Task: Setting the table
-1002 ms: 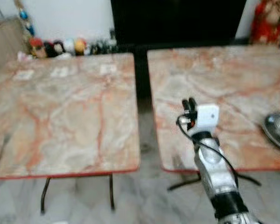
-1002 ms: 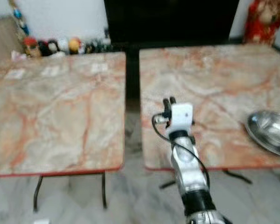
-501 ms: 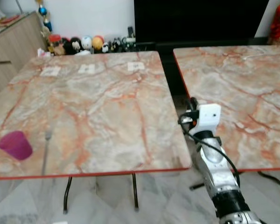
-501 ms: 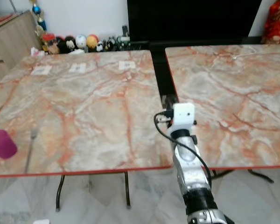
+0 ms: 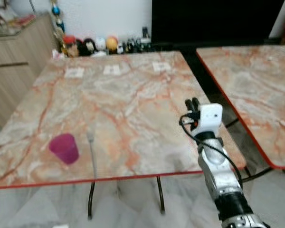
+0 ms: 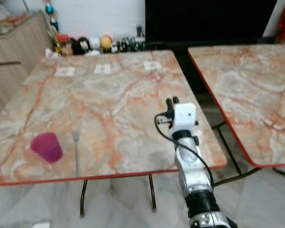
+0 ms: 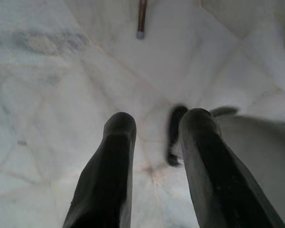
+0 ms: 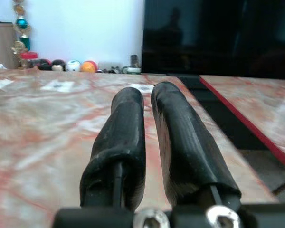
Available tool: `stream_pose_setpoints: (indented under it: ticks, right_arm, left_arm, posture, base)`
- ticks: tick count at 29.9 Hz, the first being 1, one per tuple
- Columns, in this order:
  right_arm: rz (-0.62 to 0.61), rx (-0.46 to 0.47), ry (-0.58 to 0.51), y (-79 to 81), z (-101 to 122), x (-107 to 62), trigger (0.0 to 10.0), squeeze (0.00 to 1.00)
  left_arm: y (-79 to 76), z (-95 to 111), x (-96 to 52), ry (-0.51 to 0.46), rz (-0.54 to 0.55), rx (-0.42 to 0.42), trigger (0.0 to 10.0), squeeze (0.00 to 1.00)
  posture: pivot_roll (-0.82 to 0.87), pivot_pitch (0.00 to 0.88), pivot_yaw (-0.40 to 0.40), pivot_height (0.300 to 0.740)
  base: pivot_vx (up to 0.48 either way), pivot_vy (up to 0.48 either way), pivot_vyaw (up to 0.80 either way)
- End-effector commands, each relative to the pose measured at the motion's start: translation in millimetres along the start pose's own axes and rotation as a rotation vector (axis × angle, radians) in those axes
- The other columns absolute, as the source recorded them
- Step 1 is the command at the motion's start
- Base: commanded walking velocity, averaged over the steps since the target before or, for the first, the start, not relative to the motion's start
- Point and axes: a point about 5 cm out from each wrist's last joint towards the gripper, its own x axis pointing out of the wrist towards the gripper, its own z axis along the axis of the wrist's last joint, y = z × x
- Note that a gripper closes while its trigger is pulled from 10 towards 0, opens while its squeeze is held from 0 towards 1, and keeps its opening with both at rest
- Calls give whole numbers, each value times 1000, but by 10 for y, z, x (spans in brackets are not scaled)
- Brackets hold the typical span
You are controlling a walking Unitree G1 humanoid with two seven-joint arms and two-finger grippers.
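Two table pieces, a pink cup (image 5: 64, 148) and a fork (image 5: 91, 151), sit at lower left of the marble table (image 5: 133, 95), while the right gripper (image 5: 193, 104), fingers slightly apart and empty, hovers at centre right, seemingly carried in transit.

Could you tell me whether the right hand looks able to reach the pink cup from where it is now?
Probably yes: the right hand hangs above the table with bare marble between it and the pink cup, though the cup sits well across, beside the fork.
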Motion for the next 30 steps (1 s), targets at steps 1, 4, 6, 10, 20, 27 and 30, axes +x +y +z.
stream_pose_setpoints:
  ticks: [1, 4, 6, 10, 20, 27, 30]
  right_arm:
    - [36, 10, -19, 127, 55, 25, 10000, 0]
    - [38, 7, -19, 131, 53, 23, 10000, 0]
    - [42, 1, -20, 135, 51, 19, 10000, 0]
    - [51, -7, -16, 149, 38, 11, 10000, 0]
    - [21, 36, 23, 113, -16, -10, 10000, 0]
    - [-61, 117, 65, 23, -86, -93, 10000, 1000]
    - [-131, 146, 68, -45, -91, -150, 10000, 1000]
  left_arm:
    - [71, -21, -14, 4, 23, -12, 10000, 0]
    - [71, -19, -14, 3, 24, -13, 10000, 0]
    - [71, -19, -14, 3, 25, -13, 10000, 0]
    - [71, -14, -13, 0, 25, -7, 10000, 0]
    - [69, -7, -12, -4, 24, -7, 10000, 0]
    - [68, -4, -12, -6, 22, -8, 10000, 0]
    - [71, -6, -13, -6, 23, -8, 10000, 0]
  posture:
    - [-7, 0, 9, 740]
    - [-6, 0, 9, 740]
    - [-5, 0, 9, 740]
    - [-4, 0, 9, 740]
    - [-6, 0, 7, 740]
    - [-7, 0, 3, 740]
    - [-11, 0, 4, 740]
  base:
    - [0, 480, 0]
    - [0, 480, 0]
    - [0, 480, 266]
    - [0, 317, 800]
    - [0, 0, 316]
    - [0, 0, 0]
    - [0, 0, 0]
